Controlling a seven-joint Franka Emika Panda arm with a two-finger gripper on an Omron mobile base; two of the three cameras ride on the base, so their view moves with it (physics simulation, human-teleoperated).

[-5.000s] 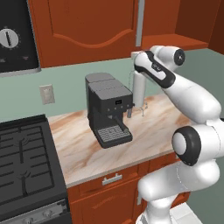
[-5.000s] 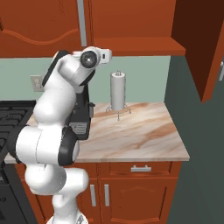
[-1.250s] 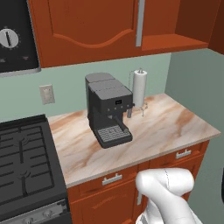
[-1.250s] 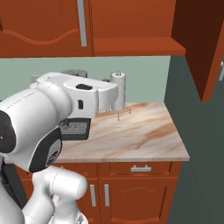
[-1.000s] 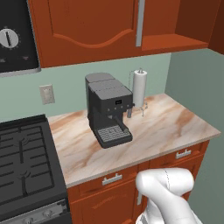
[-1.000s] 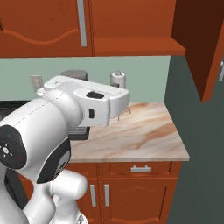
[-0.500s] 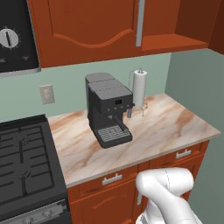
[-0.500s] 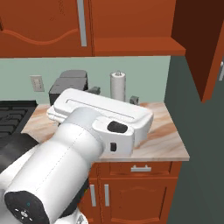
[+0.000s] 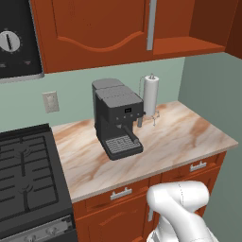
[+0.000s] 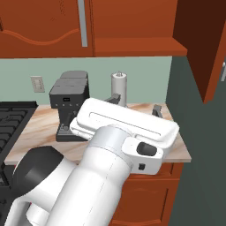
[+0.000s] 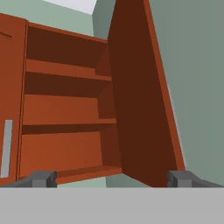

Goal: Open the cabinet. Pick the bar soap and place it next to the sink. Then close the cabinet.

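1. The reddish-brown wooden wall cabinet (image 11: pixel 65 109) had its right door (image 11: pixel 140 96) swung open, exposing the shelves.
2. The gripper (image 11: pixel 111 178) was spread wide, empty, aimed up for reaching inside.
3. The salmon-pink bar soap's position couldn't be made out.

Left base view: high, behind-left, facing forward and down over the tabletop (image 9: pixel 189 137). Right base view: behind-right, arm close in foreground. Both share the coffee machine (image 9: pixel 116 118) and paper-towel roll (image 9: pixel 151 95). Hand view: tilted upward, near, into the open cabinet (image 11: pixel 65 122).

Matt reddish wood cabinet (image 11: pixel 65 113), polished marble-look counter (image 9: pixel 179 137), dark plastic coffee machine (image 9: pixel 117 117).
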